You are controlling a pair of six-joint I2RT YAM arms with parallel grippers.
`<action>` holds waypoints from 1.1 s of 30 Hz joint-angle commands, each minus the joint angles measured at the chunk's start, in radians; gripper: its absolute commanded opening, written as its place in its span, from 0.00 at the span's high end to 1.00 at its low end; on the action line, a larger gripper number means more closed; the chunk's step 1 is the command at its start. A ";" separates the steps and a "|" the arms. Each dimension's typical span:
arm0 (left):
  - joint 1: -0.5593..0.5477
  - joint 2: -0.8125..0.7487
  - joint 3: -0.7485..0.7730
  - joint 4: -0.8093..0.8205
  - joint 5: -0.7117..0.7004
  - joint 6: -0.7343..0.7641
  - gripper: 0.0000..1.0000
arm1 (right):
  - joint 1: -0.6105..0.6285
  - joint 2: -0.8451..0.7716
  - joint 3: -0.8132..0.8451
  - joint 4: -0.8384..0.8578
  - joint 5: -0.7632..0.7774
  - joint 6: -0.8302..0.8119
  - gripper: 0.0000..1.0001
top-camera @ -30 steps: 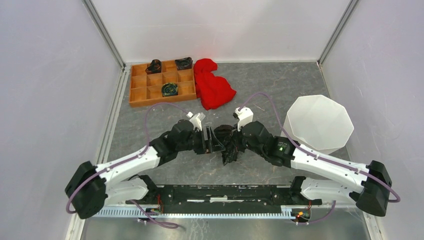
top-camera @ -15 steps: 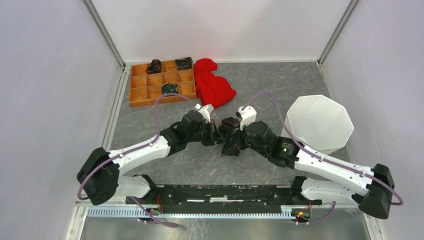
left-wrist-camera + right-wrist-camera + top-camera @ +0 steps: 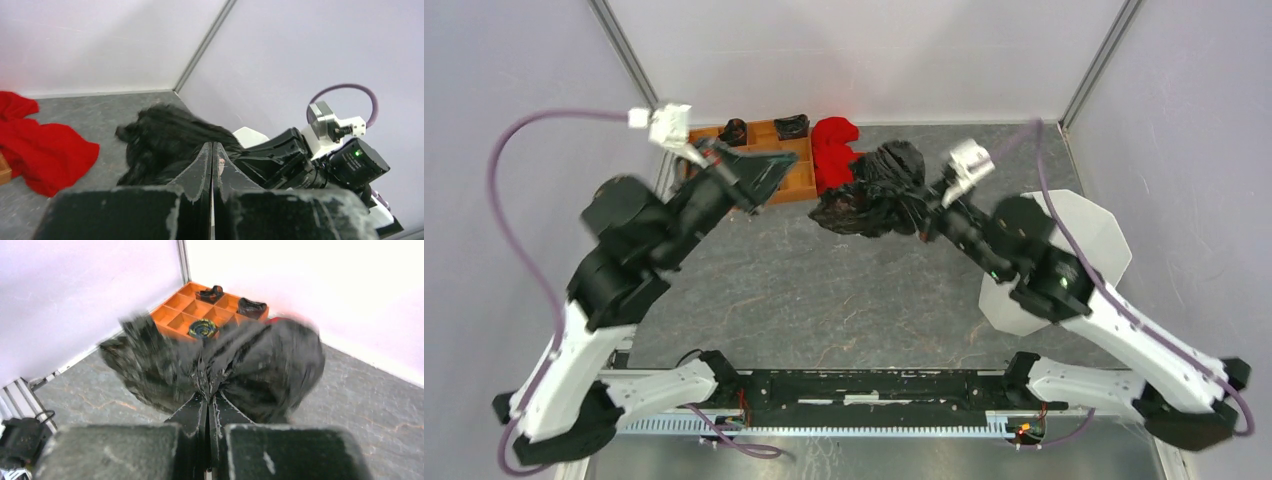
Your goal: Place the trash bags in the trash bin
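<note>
Trash bags (image 3: 876, 190) are being held as one crumpled black wad, apparently up off the table (image 3: 824, 290), at about 12 o'clock of the table's middle in the top view. How many bags are being carried in the wad cannot be told; one bundle is being counted.

The film is being pinched by the right gripper (image 3: 209, 396). Its jaws are being pressed nearly together on a gathered fold, and the bulk is ballooning out beyond the fingertips.

Trash bin (image 3: 1079, 235) is being seen at about 4 o'clock of the bundle, apart from it and partly covered by the right arm. Nothing black is showing in the visible part of it.

Task is being judged as under way: pick-up done; carry over the rim and release left.

Left gripper (image 3: 212, 150) is being held at about 9 o'clock of the bundle, apart from it. Its fingers are closed flat against each other with nothing between them.

Further out:
- One red cloth heap (image 3: 832, 150) at 10 o'clock, being overlapped by the bundle in the top view.
- One wooden tray (image 3: 175, 312) at 9 o'clock of the cloth, with three small dark items being counted in its compartments.
- One bin.
</note>
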State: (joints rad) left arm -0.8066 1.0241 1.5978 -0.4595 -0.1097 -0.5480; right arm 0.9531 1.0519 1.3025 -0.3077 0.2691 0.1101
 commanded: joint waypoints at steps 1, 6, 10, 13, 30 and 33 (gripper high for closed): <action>0.000 -0.057 -0.286 -0.124 -0.125 -0.004 0.98 | -0.001 -0.080 -0.376 0.167 -0.079 0.051 0.99; 0.000 -0.196 -0.616 -0.163 -0.145 -0.105 0.58 | -0.002 -0.013 -0.560 0.162 -0.177 0.167 1.00; 0.000 -0.277 -0.682 -0.161 -0.113 -0.115 0.09 | -0.009 -0.039 -0.455 0.198 -0.232 0.184 1.00; -0.001 -0.287 -0.631 -0.178 -0.113 -0.104 0.00 | -0.014 0.036 -0.266 0.169 -0.333 0.260 0.99; 0.008 -0.334 -0.804 -0.056 -0.082 -0.192 0.00 | -0.143 0.101 -0.389 0.085 -0.140 0.276 1.00; 0.069 -0.311 -0.858 0.009 0.051 -0.194 0.00 | -0.151 0.082 -0.426 0.087 -0.138 0.265 1.00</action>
State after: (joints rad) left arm -0.7956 0.6910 0.7925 -0.5739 -0.1871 -0.6960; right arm 0.8093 1.1797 0.9001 -0.2363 0.1001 0.4126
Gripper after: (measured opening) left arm 0.995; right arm 0.009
